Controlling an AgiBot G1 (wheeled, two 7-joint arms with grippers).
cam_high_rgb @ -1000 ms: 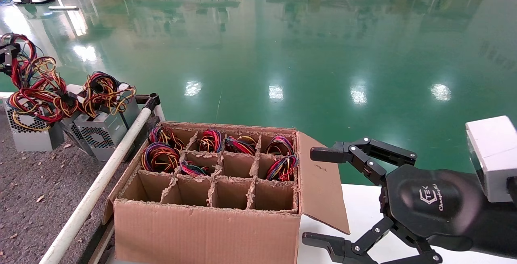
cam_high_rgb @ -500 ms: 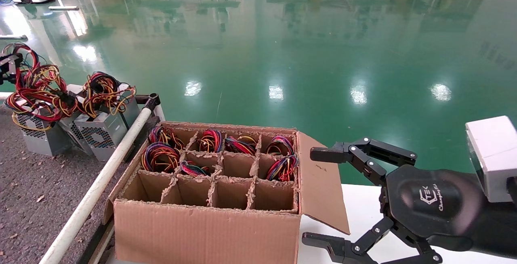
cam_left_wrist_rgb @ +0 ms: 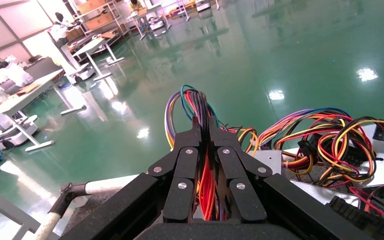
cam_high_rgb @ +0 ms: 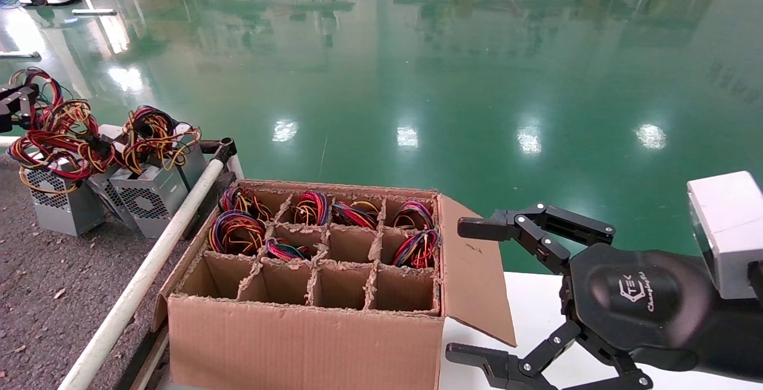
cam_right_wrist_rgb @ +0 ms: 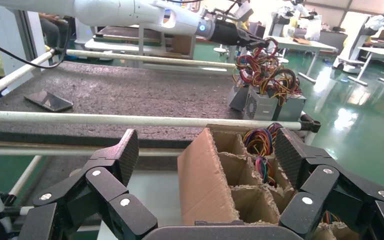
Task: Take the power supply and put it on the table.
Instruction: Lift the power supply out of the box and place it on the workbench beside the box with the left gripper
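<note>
The power supply [cam_high_rgb: 59, 202], a silver-grey box with a honeycomb side, stands on the dark speckled table [cam_high_rgb: 47, 300] at the far left, close beside two similar units. Above it, my left gripper [cam_high_rgb: 15, 107] [cam_left_wrist_rgb: 203, 129] is shut on its red, yellow and black wire bundle [cam_high_rgb: 56, 139] [cam_left_wrist_rgb: 200, 100], and the wires run up between the fingers. My right gripper [cam_high_rgb: 468, 291] [cam_right_wrist_rgb: 207, 155] hangs open and empty over the white tabletop, to the right of the cardboard box. The right wrist view shows the left gripper [cam_right_wrist_rgb: 245, 37] far off, over the wires [cam_right_wrist_rgb: 252, 65].
A cardboard box [cam_high_rgb: 298, 342] with divider cells holds several coiled wire bundles. A white tube rail [cam_high_rgb: 149, 271] separates it from the dark table. Other grey units [cam_high_rgb: 149, 196] stand beside the power supply. A phone [cam_right_wrist_rgb: 48, 101] lies on the dark table. The white tabletop [cam_high_rgb: 536, 312] is at the right.
My left gripper has come down with the wire bundle, and the power supply has shifted slightly right and down onto the dark table beside the other units. The right arm has not moved.
</note>
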